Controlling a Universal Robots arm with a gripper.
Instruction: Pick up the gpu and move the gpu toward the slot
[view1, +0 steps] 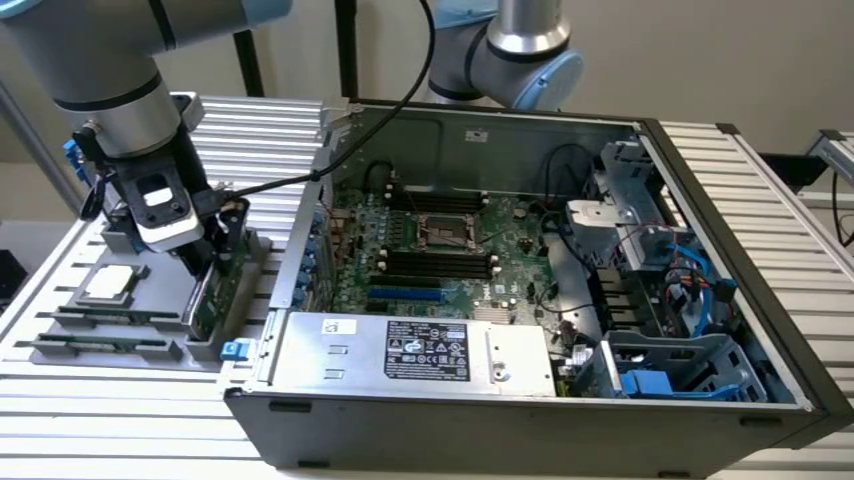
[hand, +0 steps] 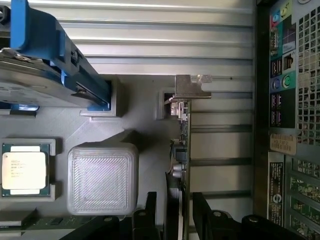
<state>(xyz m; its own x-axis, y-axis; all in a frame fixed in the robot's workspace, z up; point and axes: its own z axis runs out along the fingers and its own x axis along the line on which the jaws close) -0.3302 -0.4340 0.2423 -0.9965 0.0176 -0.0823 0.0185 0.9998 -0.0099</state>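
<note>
Power supply (view1: 414, 350): closest to me in the exterior view, a silver labelled box lying along the near wall of the open computer case (view1: 534, 435).
Motherboard (view1: 441, 250): flat on the case floor behind the power supply; I can pick out a blue expansion slot (view1: 407, 296) near its front edge.
Grey tray (view1: 147, 300): outside the case, on the exterior view's left, resting on the slatted aluminium table (view1: 747, 190).
Gpu (view1: 214, 290): standing on edge in the tray, along the side nearest the case and well apart from the slot.
Gripper (view1: 200, 262): hanging over the gpu's top edge, at the tray.
Cpu (view1: 110, 283): in its own pocket further to the exterior view's left, with memory sticks (view1: 100, 345) lying in front of it.
Wrist view, gpu (hand: 184, 145): I look straight down its thin green edge; the silver bracket (hand: 190, 86) is at the end away from the gripper (hand: 176, 200), seated in a tray pocket.
Jaws: spread, with one black finger (hand: 147, 220) on each side of the board. A strip of grey tray shows between that finger and the card, so I see no pinch.
Ribbed grey block (hand: 102, 177): between the cpu and the gpu.
Hard drive (hand: 35, 65): silver with blue rails, near the cpu.
Rear port panel (hand: 287, 100): the case's back face, just beside the tray on the gpu's side.
</note>
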